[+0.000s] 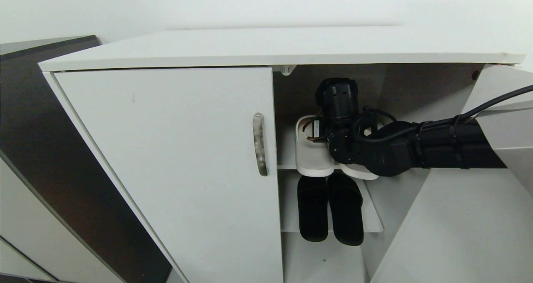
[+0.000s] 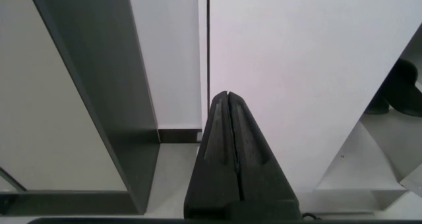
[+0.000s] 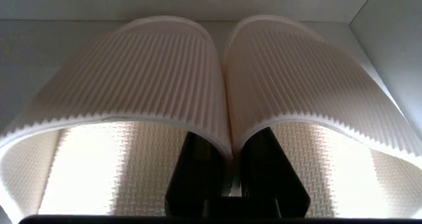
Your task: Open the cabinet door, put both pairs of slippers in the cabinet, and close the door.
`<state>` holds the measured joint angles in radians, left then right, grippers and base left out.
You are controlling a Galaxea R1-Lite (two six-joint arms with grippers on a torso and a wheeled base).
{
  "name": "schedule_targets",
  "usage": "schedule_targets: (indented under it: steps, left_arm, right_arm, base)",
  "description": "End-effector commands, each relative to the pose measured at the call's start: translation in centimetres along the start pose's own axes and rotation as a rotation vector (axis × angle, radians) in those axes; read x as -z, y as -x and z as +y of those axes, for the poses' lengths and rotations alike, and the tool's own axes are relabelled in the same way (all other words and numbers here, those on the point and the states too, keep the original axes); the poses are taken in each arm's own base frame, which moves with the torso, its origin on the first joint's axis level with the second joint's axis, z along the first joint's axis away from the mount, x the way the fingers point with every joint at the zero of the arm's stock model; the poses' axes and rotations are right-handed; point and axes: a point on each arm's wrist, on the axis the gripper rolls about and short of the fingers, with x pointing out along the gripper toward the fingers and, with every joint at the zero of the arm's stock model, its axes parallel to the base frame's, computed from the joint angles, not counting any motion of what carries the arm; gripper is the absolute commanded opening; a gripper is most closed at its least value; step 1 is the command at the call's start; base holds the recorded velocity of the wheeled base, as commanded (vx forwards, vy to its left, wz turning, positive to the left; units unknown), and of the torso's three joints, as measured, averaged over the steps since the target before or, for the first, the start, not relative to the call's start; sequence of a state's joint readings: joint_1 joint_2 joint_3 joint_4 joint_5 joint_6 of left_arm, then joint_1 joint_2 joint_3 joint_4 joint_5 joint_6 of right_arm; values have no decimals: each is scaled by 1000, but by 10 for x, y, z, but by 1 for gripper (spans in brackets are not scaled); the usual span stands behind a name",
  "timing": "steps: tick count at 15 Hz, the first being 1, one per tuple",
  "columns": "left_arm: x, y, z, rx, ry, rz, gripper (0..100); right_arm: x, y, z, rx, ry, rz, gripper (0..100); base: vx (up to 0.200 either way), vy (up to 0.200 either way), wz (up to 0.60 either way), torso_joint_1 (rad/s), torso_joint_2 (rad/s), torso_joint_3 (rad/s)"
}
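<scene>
Cabinet (image 1: pixel 291 45) is seen plain white, left door (image 1: pixel 166 150) shut, right door (image 1: pixel 458 224) swung wide open. Right arm (image 1: pixel 395 150) is reached inside, so a good chunk of the white slippers (image 1: pixel 312 158) on the upper shelf (image 1: pixel 285 150) gets covered; one of the pair is barely seen. Ribbed straps are shown up close, with the right gripper (image 3: pixel 229 159) slightly open at the pair's inner strap edges, fingertips tucked out of sight. Black slippers (image 1: pixel 329 208) are laid side by side on the lower shelf (image 1: pixel 289 208), heels overhanging. Left gripper (image 2: pixel 228 102) is pressed fully closed, holding nothing, outside by the closed door.
</scene>
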<state>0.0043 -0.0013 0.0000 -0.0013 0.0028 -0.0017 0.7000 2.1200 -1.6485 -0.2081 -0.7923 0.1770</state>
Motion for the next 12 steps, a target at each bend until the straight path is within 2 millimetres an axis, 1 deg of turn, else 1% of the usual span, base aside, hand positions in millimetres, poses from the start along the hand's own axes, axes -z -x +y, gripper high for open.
schedule_targets:
  steps: [1, 2, 5, 7, 8, 12]
  left_arm:
    - [0, 0, 0, -1, 0, 1, 0]
    - [0, 0, 0, -1, 0, 1, 0]
    - [0, 0, 0, -1, 1, 1, 0]
    - [0, 0, 0, -1, 1, 1, 0]
    - [0, 0, 0, -1, 0, 1, 0]
    - [0, 0, 0, -1, 1, 1, 0]
  right_arm:
    - [1, -1, 0, 1, 2, 1, 0]
    - [1, -1, 0, 1, 2, 1, 100]
    - [2, 4, 0, -4, 6, 6, 100]
    - [0, 15, -4, -13, 14, 11, 100]
    - [0, 22, -5, -22, 13, 13, 100]
    - [2, 65, -12, -77, 21, 29, 100]
  base:
    - [0, 0, 0, 0, 0, 0]
    - [0, 0, 0, 0, 0, 0]
    - [0, 0, 0, 0, 0, 0]
    - [0, 0, 0, 0, 0, 0]
    - [0, 0, 0, 0, 0, 0]
    - [0, 0, 0, 0, 0, 0]
